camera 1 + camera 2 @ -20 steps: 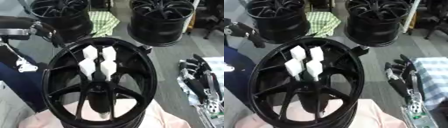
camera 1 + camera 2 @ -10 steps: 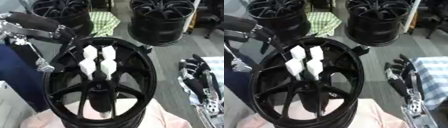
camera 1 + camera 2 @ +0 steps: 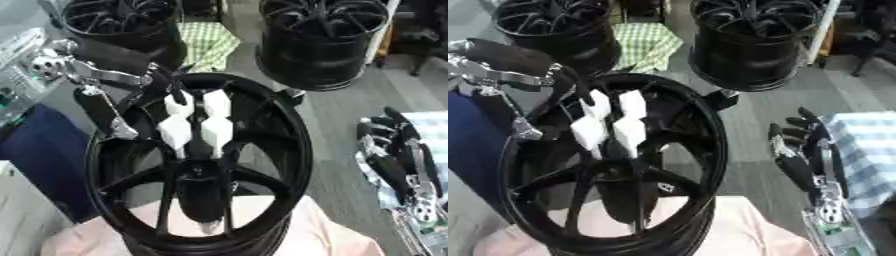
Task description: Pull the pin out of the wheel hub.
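Observation:
A black spoked wheel hub (image 3: 293,135) stands tilted in front of me. Four white pin blocks (image 3: 198,122) cluster on its upper spokes, just above the centre. My left arm comes in from the upper left, and its black hand (image 3: 163,84) is over the rim's upper left, right at the top left white block (image 3: 178,104). Black against the black rim, the hand does not show whether it touches that block. My right hand (image 3: 805,152) rests open at the right edge, fingers pointing up, well clear of the wheel.
Two more black wheels (image 3: 322,42) (image 3: 118,20) stand behind, with a green checked cloth (image 3: 208,42) between them. A dark blue cloth (image 3: 39,155) lies at the left, a pale pink surface (image 3: 319,235) under the wheel, and a blue checked cloth (image 3: 872,145) at the right.
My left arm has swung in from the far left, bringing its hand over the rim to the top left white block. The right hand has stayed put.

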Controlling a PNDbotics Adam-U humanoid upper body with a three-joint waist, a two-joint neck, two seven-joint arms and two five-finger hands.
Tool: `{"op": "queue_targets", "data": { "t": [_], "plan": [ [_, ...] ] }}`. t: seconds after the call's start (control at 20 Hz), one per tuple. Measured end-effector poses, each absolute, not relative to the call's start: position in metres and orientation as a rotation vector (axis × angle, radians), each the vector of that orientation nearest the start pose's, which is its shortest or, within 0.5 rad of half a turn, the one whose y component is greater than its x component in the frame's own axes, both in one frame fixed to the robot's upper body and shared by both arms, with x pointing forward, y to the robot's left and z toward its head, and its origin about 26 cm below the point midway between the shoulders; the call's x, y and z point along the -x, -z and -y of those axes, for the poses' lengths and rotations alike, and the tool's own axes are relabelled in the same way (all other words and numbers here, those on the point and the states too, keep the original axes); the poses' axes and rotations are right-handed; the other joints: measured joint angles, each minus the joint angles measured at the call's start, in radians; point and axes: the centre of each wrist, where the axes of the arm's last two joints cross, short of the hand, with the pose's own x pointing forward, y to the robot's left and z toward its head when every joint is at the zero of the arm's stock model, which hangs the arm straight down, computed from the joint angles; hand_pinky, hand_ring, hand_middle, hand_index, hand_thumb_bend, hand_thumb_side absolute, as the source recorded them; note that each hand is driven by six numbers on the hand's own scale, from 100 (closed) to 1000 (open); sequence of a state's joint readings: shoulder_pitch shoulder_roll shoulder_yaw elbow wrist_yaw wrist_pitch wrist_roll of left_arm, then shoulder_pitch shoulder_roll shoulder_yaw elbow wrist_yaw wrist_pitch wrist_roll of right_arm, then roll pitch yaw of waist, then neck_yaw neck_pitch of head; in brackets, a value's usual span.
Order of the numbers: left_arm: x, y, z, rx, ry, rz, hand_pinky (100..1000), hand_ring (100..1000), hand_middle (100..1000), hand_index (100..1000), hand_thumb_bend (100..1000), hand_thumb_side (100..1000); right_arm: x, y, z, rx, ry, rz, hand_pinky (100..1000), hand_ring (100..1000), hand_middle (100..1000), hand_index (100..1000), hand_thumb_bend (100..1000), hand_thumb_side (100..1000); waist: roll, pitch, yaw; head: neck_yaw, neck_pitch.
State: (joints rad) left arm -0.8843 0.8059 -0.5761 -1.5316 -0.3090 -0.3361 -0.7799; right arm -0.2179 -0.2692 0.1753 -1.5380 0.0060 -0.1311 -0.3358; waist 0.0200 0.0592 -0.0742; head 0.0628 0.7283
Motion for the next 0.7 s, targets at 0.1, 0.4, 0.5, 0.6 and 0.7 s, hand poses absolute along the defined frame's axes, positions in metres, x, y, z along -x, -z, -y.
{"op": "queue_targets", "data": {
  "t": [0.1,0.4,0.5,0.6,0.7],
  "plan": [
    [-0.395,-0.256,-0.237,0.490,-3.043,-1.871,649,491,818,919,354,223,-0.327,-0.044,0.244,0.266,-0.111,1.892,703,734,748,920,288,372,0.001,0.000,-0.001,0.000,0.000],
    [-0.399,-0.250,-0.237,0.480,-3.047,-1.870,647,487,823,918,391,223,-0.327,-0.044,0.244,0.264,-0.113,1.892,704,735,749,920,287,372,0.003,0.000,-0.003,0.001,0.000],
    [-0.400,-0.248,-0.237,0.480,-3.052,-1.865,643,484,822,916,390,222,-0.327,-0.044,0.244,0.264,-0.113,1.892,704,735,749,920,286,373,0.004,0.000,-0.004,0.001,0.000],
    [-0.401,-0.246,-0.237,0.481,-3.054,-1.862,640,480,817,911,387,217,-0.327,-0.044,0.244,0.264,-0.113,1.892,704,735,749,920,286,373,0.006,0.000,-0.004,0.001,0.001],
    [-0.402,-0.244,-0.237,0.475,-3.059,-1.861,631,469,807,903,385,211,-0.327,-0.044,0.244,0.264,-0.113,1.892,704,735,749,920,286,373,0.006,0.000,-0.005,0.001,0.001]
  ]
}}
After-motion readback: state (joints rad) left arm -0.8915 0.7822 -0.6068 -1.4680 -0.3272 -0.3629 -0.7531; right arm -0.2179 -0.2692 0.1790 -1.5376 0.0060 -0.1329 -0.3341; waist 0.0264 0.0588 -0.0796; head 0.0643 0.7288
